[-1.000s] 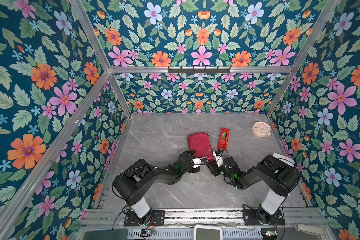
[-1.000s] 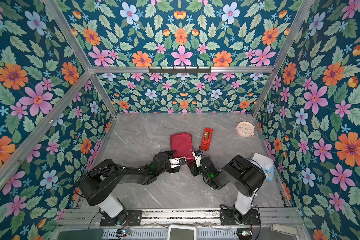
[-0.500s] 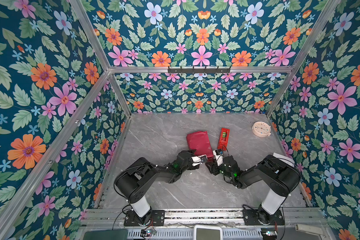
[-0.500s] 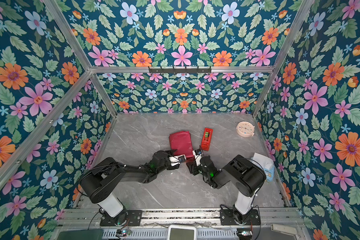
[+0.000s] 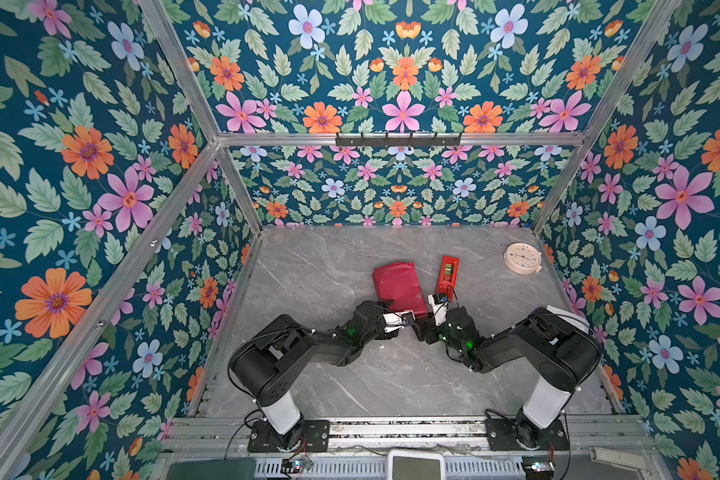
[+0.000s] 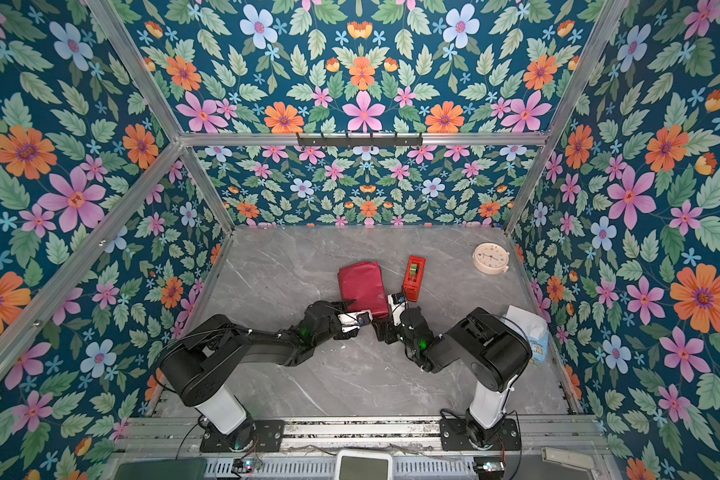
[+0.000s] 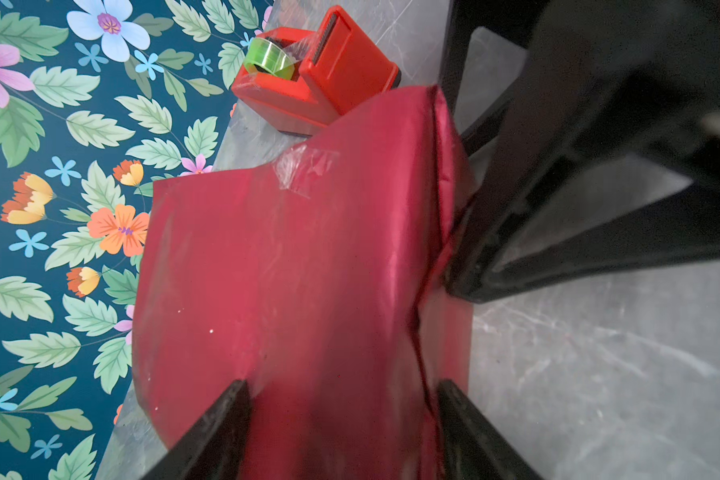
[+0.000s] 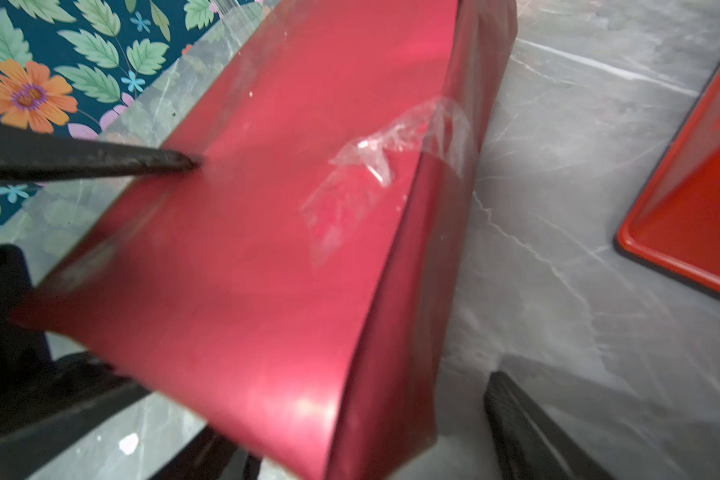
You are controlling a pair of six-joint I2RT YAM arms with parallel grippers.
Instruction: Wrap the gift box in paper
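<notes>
Glossy red paper (image 5: 398, 286) covers a parcel lying on the grey marble table (image 5: 329, 374), and the gift box inside it is wrapped entirely from sight. The left gripper (image 7: 341, 390) has its jaws apart astride the parcel's near edge, one finger (image 8: 163, 160) resting its tip on the top face; whether they pinch the paper cannot be told. The right gripper (image 5: 424, 329) stands with jaws wide apart at the parcel's near corner, one finger (image 8: 516, 415) clear of the paper over bare table. A crumpled strip of clear tape (image 8: 375, 166) crosses the parcel's edge ahead of the right jaws. Just beyond them stands the red tape dispenser (image 5: 447, 274), holding a green-cored roll (image 7: 269, 56) of clear tape.
</notes>
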